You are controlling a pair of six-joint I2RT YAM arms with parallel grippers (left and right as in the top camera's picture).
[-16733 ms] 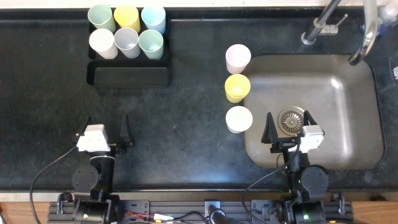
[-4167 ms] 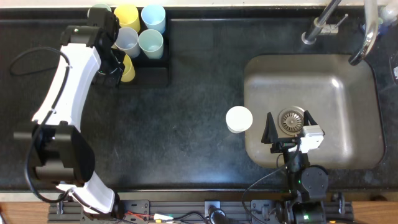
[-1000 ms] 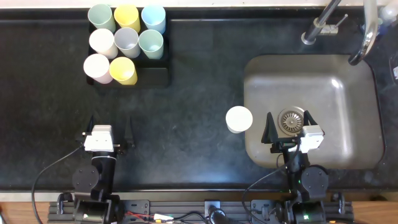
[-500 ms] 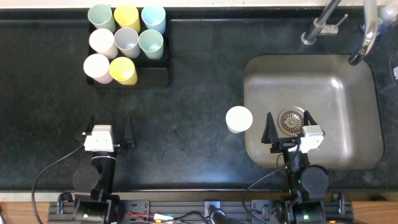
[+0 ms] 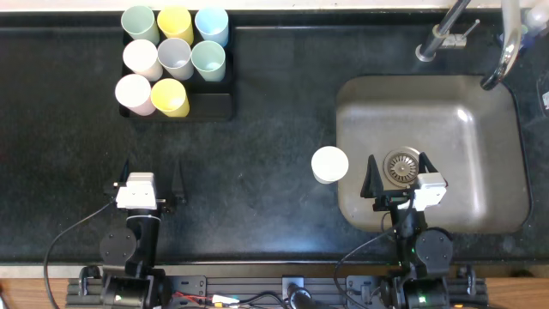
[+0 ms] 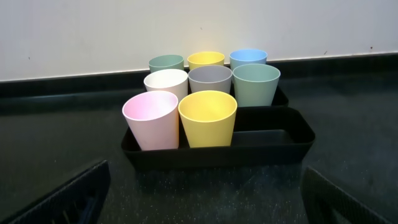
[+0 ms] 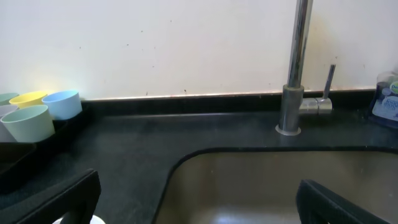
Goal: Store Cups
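The job is to put the cups away, and I think it is nearly done. The black tray (image 5: 210, 106) sits near the far left corner of the counter (image 5: 257, 197). Eight cups stand in it, all open side up. In the front row are the pink cup (image 5: 134, 93) and the yellow cup (image 5: 170, 97), side by side. Next to the yellow cup, at the right end of that row, there is room for one more.

One cup is not in the tray yet. The white cup (image 5: 329, 164) stands alone on the counter, just beside the left edge of the sink (image 5: 480, 129) and well apart from the tray.

Both arms sit low by the near edge of the counter. The left gripper (image 5: 150, 173) has its two fingers spread wide and holds nothing. The right gripper (image 5: 397, 172) is spread wide too, with nothing in it. The white cup is close to it, a little to its left.

The next move, I think, is to get that white cup. A gripper must go down with one finger on each side of it, squeeze gently, lift it and carry it across to the free spot. It should go down straight so it does not bump the yellow cup.

I see no words or pictures on the cups or the tray. A bottle (image 7: 387, 99) by the back wall has a blue label, but the print is too small to read.
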